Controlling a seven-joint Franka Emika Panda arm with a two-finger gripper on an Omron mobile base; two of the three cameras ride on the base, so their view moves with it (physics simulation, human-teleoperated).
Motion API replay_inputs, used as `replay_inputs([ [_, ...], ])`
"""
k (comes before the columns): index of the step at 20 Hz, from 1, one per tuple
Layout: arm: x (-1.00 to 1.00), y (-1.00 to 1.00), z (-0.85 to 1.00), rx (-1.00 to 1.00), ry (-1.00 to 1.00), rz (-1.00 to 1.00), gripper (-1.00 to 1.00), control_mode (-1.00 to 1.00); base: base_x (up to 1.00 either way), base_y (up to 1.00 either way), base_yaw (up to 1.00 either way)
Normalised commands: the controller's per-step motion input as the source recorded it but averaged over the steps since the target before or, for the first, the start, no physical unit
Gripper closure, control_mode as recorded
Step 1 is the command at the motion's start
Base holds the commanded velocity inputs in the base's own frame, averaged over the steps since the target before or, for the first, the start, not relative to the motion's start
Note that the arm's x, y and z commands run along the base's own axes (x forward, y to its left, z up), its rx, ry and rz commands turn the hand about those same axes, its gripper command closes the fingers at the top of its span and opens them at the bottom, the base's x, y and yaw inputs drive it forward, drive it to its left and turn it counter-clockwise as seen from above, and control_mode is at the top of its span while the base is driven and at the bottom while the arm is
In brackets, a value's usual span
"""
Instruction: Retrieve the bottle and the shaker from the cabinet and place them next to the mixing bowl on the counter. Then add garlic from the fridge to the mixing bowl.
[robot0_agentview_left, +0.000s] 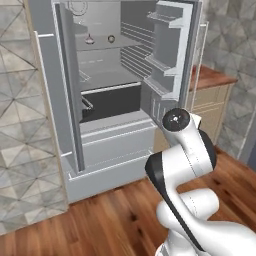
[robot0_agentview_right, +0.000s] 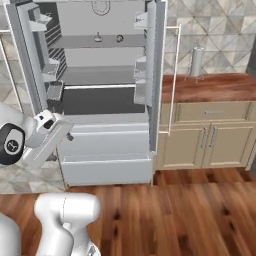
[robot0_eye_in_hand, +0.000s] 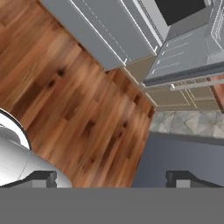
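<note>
Currently I face the open fridge (robot0_agentview_right: 107, 75); my gripper (robot0_eye_in_hand: 111, 178), jaws wide and empty, points at the wooden floor (robot0_eye_in_hand: 61, 92). Two small items (robot0_agentview_right: 98, 37), possibly including the garlic, sit on an upper shelf. I should raise the arm, then approach level between the doors.

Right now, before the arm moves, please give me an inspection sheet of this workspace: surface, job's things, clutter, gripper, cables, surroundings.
Surface: wooden counter right of the fridge; wood floor in front.
Job's things: fridge stands with both doors open; two small items on its upper shelf, too small to identify as garlic.
Clutter: a tall grey cylinder on the counter.
Gripper: gripper open, holding nothing, pointed at the floor.
Cables: nothing seen.
Surroundings: tiled walls; beige base cabinets.
</note>
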Motion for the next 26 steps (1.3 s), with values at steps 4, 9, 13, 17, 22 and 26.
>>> replay_inputs([
  [4, 0.0, 0.0, 0.0, 0.0, 0.0, 0.0, -1.0, 1.0, 0.7, 0.0, 0.01],
  [9, 0.0, 0.0, 0.0, 0.0, 0.0, 0.0, -1.0, 1.0, 0.72, 0.0, 0.03],
  [13, 0.0, 0.0, 0.0, 0.0, 0.0, 0.0, -1.0, 1.0, 0.66, 0.0, 0.05],
  [17, 0.0, 0.0, 0.0, 0.0, 0.0, 0.0, -1.0, 1.0, 0.51, -0.05, 0.06],
  [22, 0.0, 0.0, 0.0, 0.0, 0.0, 0.0, -1.0, 1.0, 0.42, -0.14, 0.05],
  [26, 0.0, 0.0, 0.0, 0.0, 0.0, 0.0, -1.0, 1.0, 0.3, -0.27, 0.04],
])
